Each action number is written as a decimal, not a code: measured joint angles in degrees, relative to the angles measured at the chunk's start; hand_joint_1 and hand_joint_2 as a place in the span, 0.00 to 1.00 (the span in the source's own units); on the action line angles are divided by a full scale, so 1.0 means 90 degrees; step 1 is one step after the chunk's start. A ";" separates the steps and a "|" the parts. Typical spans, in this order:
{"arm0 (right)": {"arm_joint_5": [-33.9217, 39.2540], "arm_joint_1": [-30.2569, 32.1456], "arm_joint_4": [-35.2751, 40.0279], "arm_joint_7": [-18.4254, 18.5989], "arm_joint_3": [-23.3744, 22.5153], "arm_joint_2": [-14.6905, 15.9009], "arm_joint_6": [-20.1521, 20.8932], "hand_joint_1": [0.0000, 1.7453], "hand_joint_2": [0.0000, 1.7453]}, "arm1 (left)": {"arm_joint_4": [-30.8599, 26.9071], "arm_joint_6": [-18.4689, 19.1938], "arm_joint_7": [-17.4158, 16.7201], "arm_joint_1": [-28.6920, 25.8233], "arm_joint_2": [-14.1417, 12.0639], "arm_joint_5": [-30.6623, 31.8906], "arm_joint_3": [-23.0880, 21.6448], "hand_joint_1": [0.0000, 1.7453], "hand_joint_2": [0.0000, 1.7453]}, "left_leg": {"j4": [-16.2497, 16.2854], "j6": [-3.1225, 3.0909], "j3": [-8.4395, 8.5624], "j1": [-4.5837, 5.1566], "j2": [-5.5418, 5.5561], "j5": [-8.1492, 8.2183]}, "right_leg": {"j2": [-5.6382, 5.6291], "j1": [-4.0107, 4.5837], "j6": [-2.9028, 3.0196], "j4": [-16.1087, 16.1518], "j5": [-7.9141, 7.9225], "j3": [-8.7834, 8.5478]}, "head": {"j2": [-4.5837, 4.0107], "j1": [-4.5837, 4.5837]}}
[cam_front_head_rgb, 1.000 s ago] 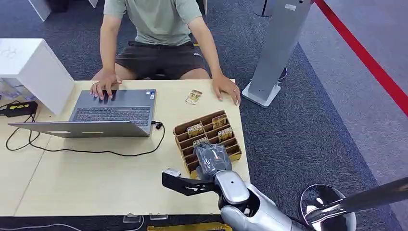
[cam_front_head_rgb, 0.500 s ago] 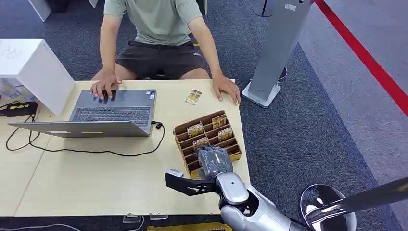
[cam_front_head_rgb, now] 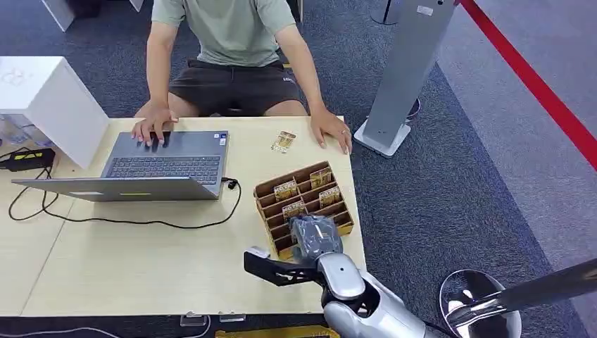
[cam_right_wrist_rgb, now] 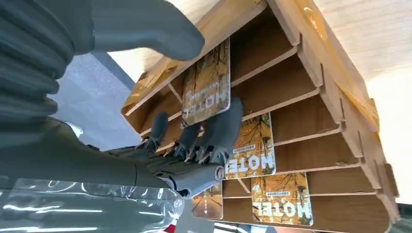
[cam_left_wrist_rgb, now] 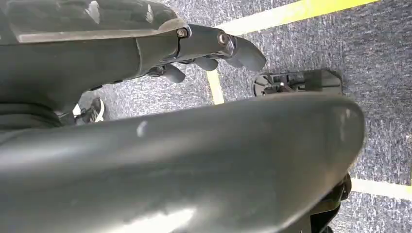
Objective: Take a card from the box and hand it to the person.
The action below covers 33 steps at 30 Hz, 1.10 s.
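Note:
A brown slotted card box (cam_front_head_rgb: pixel 271 189) stands on the table's right side with several yellow "HOTEL" cards (cam_front_head_rgb: pixel 321 176) upright in its slots. My right hand (cam_front_head_rgb: pixel 315 236) hovers over the box's near end. In the right wrist view its dark fingers (cam_right_wrist_rgb: pixel 218 127) touch the lower edge of one card (cam_right_wrist_rgb: pixel 208 82), and the thumb (cam_right_wrist_rgb: pixel 145 29) stays apart on the card's other side, so nothing is gripped. The person sits across the table with one hand (cam_front_head_rgb: pixel 331 130) flat near the far right corner. My left hand (cam_left_wrist_rgb: pixel 194 46) hangs over the carpet, holding nothing.
A loose card (cam_front_head_rgb: pixel 284 141) lies on the table near the person's hand. An open laptop (cam_front_head_rgb: pixel 165 165) with a black cable (cam_front_head_rgb: pixel 141 222) sits on the left, beside a white box (cam_front_head_rgb: pixel 49 98). A grey stand (cam_front_head_rgb: pixel 405 70) rises right of the table.
My right hand has moved down slightly over the box's near end. The person and the cards have not moved.

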State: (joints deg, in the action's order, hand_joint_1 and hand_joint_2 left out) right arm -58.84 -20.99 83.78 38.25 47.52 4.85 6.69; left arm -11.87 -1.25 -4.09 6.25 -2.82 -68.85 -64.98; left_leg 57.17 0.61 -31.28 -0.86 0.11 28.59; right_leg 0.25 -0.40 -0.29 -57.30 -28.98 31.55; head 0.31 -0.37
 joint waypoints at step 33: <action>-0.0078 -0.0401 0.0087 -0.0226 -0.0051 -0.0077 -0.0085 0.80 1.00 | 0.0000 -0.0063 0.0051 0.0000 0.0000 0.0032 -0.0007 0.00 0.00 | 0.0000 0.0001 -0.0002 0.0000 0.0000 -0.0001 | -0.0003 0.0000 0.0001 -0.0002 0.0001 0.0000 | 0.0000 -0.0007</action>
State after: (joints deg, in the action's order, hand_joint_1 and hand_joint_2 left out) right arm -59.54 -24.60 84.56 36.22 47.06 4.15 5.92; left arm -11.87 -1.81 -3.63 6.25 -2.82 -68.57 -65.05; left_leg 57.17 0.61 -31.30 -0.86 0.10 28.59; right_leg 0.23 -0.40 -0.28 -57.32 -28.96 31.55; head 0.31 -0.44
